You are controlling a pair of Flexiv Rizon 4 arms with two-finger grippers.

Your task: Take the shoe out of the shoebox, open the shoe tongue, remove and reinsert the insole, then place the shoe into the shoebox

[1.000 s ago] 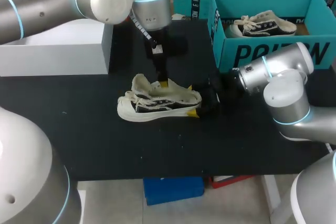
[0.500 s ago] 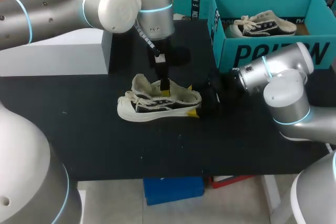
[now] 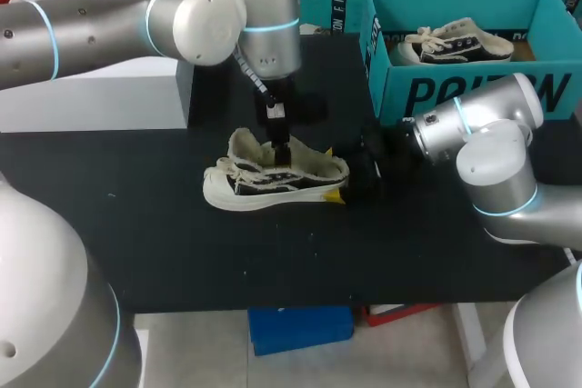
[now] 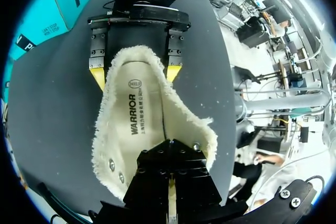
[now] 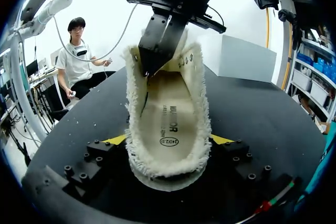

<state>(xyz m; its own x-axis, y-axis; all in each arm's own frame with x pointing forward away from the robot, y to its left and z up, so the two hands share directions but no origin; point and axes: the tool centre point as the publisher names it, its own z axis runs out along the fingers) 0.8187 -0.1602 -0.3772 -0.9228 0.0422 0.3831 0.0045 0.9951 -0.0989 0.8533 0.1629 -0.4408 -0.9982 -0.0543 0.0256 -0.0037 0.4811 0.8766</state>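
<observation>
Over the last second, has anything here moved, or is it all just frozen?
The left arm swung in toward the middle, and the left tool dipped a little lower into the opening of the shoe. Nothing was picked up or let go. The shoe did not shift, and the right tool stayed clamped on its heel.
</observation>
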